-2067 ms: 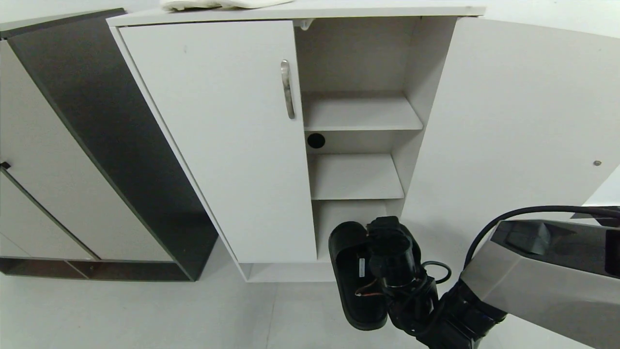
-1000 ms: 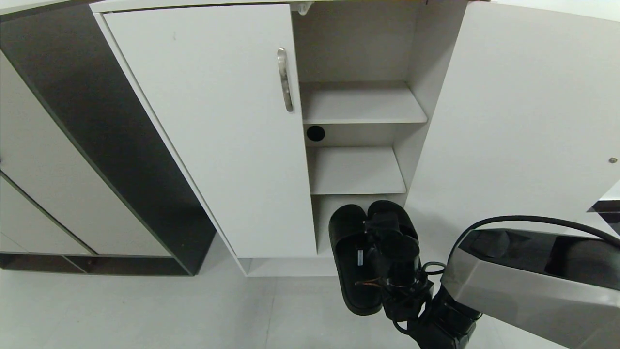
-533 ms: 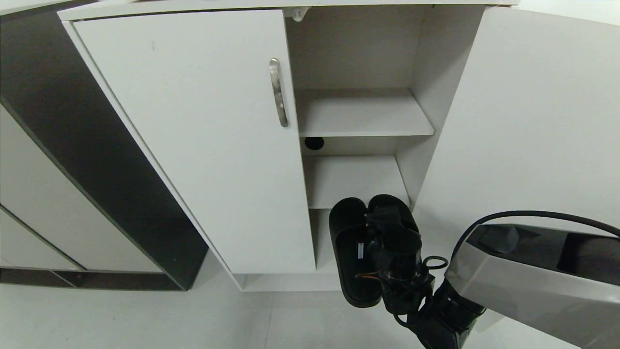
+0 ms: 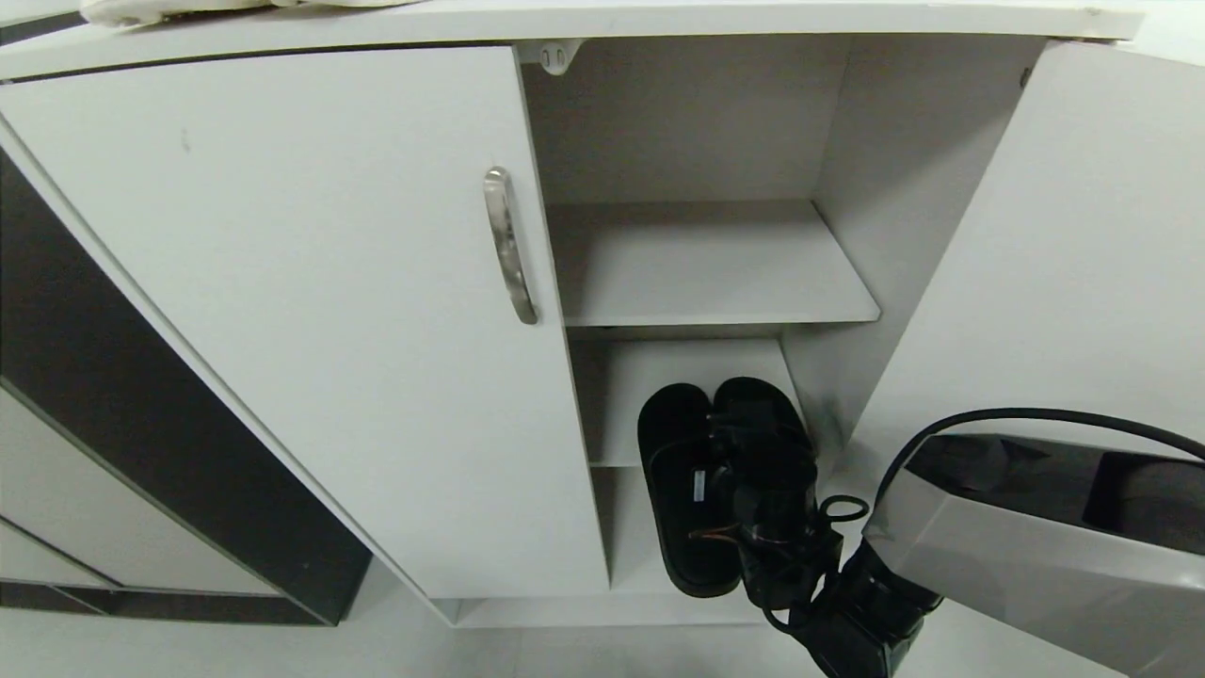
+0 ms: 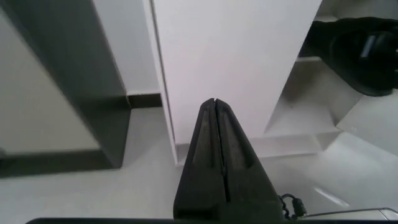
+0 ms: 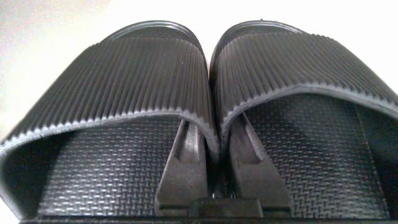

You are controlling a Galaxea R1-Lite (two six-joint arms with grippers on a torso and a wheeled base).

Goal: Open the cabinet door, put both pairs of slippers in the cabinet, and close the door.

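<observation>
This looks like a plain storage corner of a home or office: a white cabinet (image 4: 282, 330) with bare shelves (image 4: 706, 268) and a metal handle (image 4: 509, 247), a dark-sided unit (image 4: 141, 395) beside it, on a smooth pale floor (image 4: 188, 650).

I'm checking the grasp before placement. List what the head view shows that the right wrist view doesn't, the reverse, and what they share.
Head view only: the cabinet, its closed door with a handle, the open door and the shelves. Right wrist view only: one prong under each ribbed strap, pinching the inner sides together. Both: the black slippers and the right tool.
</observation>
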